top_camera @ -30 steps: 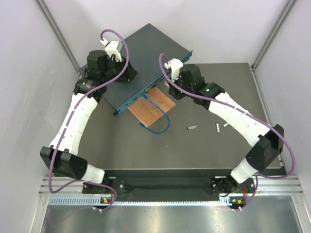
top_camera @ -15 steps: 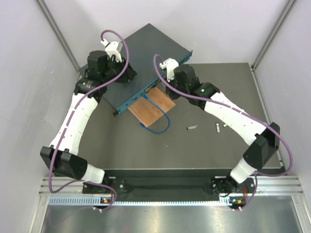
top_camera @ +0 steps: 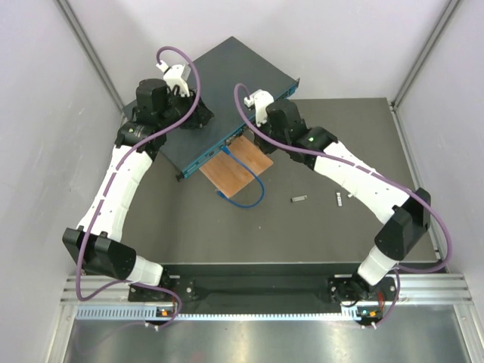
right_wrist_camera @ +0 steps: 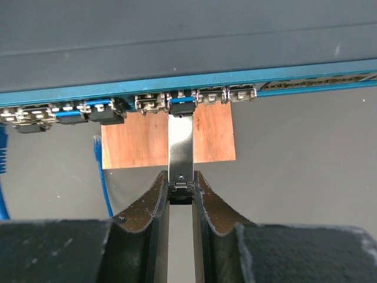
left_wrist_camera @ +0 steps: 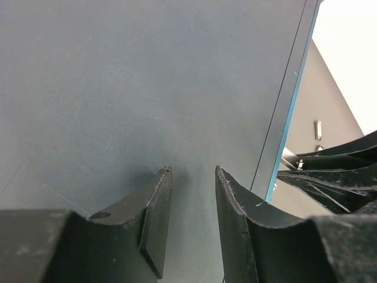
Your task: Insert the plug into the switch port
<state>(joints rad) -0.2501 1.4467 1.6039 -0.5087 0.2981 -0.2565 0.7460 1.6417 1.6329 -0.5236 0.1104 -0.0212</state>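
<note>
Silver plug (right_wrist_camera: 181, 147), which we clench in the right jaws, aims lengthwise into a port of the switch (right_wrist_camera: 177, 41) straight ahead. Left jaws stand parted, empty.

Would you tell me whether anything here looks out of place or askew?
The switch lies diagonally, its far corner past the back edge of the table. Two small metal parts lie loose right of the wooden board.
</note>
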